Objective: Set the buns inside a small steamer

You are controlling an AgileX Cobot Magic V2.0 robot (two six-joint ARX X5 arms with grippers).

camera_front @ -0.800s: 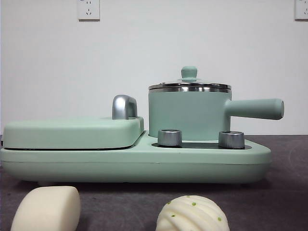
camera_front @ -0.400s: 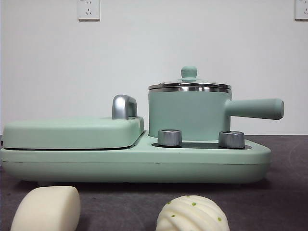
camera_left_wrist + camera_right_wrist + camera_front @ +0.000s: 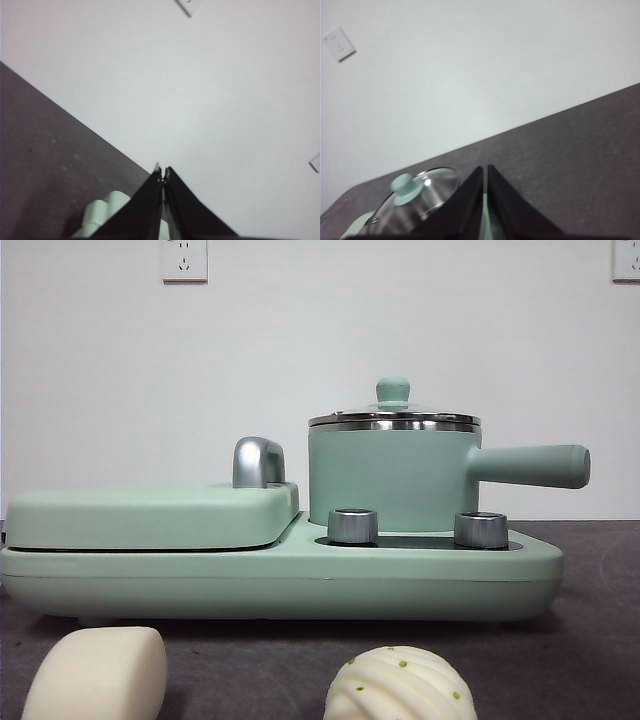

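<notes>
Nearest, low in the front view: smooth cream-white rounded-rectangular bun [image 3: 97, 674] at the left, lying on the dark grey-purple table [image 3: 590, 640], cut off by the lower edge. To its right, well apart, round cream-white pleated bun with small green specks [image 3: 399, 684], also on the table and partly cut off. Neither touched by anything.

Just behind both, stretching across most of the width: long mint-green appliance base [image 3: 280, 580], blocking the straight way from the buns to what stands on it. On its left half, flat mint-green hinged grill plate [image 3: 150, 516], shut, with curved chrome handle [image 3: 258, 462] rising at its far right corner. On the right half, near edge: two short steel control knobs [image 3: 352, 526] side by side, directly in front of the pot.

Behind the knobs: mint-green cylindrical small steamer with steel rim [image 3: 390, 478], upright, straight mint-green side handle [image 3: 530, 466] pointing right. Closed on top by glass lid [image 3: 417, 200] with mint-green knob [image 3: 393, 392].

Farthest: plain white wall [image 3: 320, 330] carrying white power sockets [image 3: 184, 259] at the upper left and upper right.

Left gripper [image 3: 163, 172]: black jaws pressed together, empty, seen above the table's left part. Right gripper [image 3: 485, 170]: jaws likewise pressed together, empty, just beside the lid in its wrist view. Neither visible in the front view.
</notes>
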